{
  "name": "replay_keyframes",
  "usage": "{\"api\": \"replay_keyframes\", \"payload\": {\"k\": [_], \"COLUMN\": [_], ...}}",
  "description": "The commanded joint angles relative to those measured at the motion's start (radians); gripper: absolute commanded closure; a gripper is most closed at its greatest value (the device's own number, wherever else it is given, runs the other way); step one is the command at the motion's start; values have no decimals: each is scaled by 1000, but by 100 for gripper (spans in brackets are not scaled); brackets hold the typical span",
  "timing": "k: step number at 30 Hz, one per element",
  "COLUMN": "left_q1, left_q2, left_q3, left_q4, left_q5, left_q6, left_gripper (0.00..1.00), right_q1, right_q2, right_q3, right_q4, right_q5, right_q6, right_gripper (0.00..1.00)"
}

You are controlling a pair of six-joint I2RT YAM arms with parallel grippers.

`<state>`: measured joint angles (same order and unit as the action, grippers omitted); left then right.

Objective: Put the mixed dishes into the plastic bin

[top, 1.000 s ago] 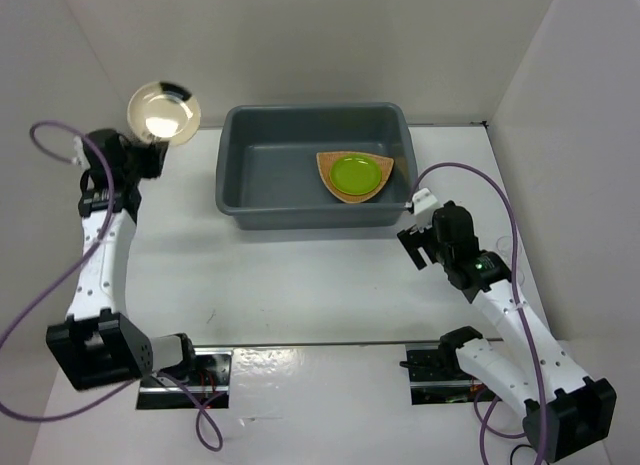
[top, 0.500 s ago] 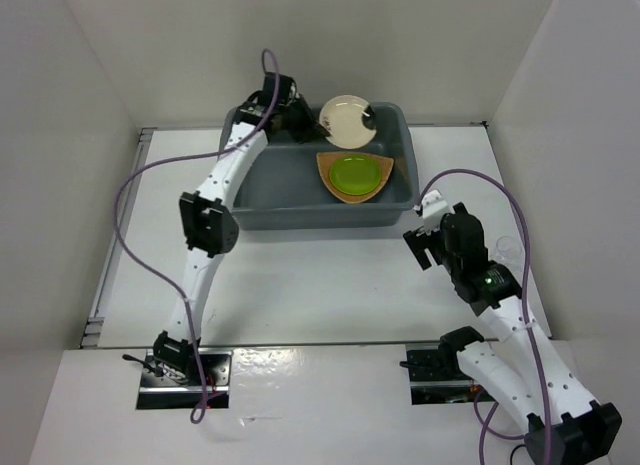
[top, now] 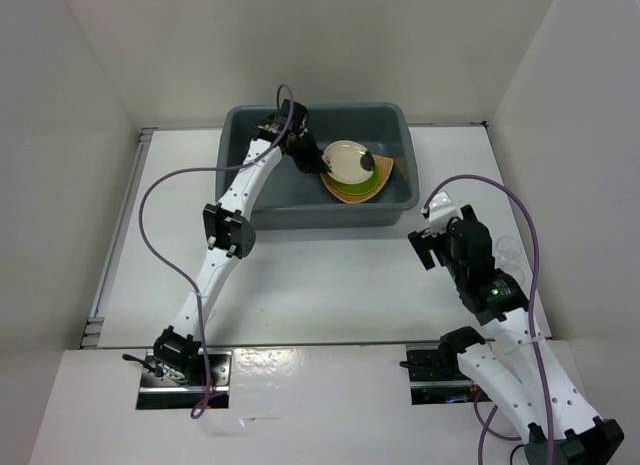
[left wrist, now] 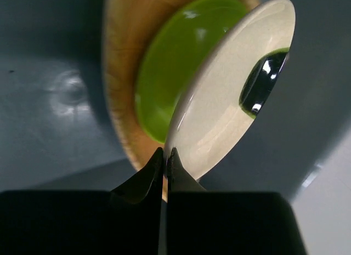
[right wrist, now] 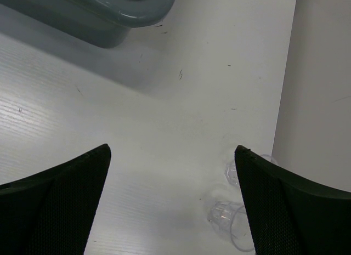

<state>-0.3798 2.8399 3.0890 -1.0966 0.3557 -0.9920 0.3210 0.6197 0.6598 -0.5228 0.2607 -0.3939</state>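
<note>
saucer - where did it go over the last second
The left tool swung the saucer from the table's far-left corner over the bin rim and down inside. The saucer is now tilted over the green plate, its rim still pinched. The right tool stayed open, barely shifting. The bin, green plate and woven plate did not move.

We record a white table [top: 330,275] carrying the grey-blue plastic bin [top: 320,216] at its far side, and two small clear cups [right wrist: 229,215] beside the right wall [right wrist: 318,101].
</note>
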Motion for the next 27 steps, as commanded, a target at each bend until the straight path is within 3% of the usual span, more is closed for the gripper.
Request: {"api": "replay_keyframes", "payload": {"k": [1,8,11,12,13,18,22,24,27], "left_q1": [2,-7,-7,-7,-7,-7,-7,4,4], "left_q2": [47,85,95,95,95,-8,-185,-259,-402], "left_q3": [42,42,42,42,42,42,42,42,42], "left_q4": [-48,-25,0,0,9,9,-11,-46,-205], "left_q5": [22,75,115,115,126,83,-7,-99,-300], "left_q6": [23,23,13,13,13,35,99,143,255], "left_gripper": [100,96,74,62,40,12,9,7,4], "right_q1": [4,4,4,4,4,4,4,4,-112], "right_q2": [-5,-5,-5,5,5,5,34,66,190], "right_q3": [-9,-19,-19,-19,-19,-19,-19,13,131], "right_q4": [52,52,52,52,52,61,83,113,57], "right_q5": [23,23,23,32,32,57,139,257,176], "right_q6": [6,6,6,6,6,6,55,73,-8], "right_gripper": [2,2,2,2,2,2,2,2,2]}}
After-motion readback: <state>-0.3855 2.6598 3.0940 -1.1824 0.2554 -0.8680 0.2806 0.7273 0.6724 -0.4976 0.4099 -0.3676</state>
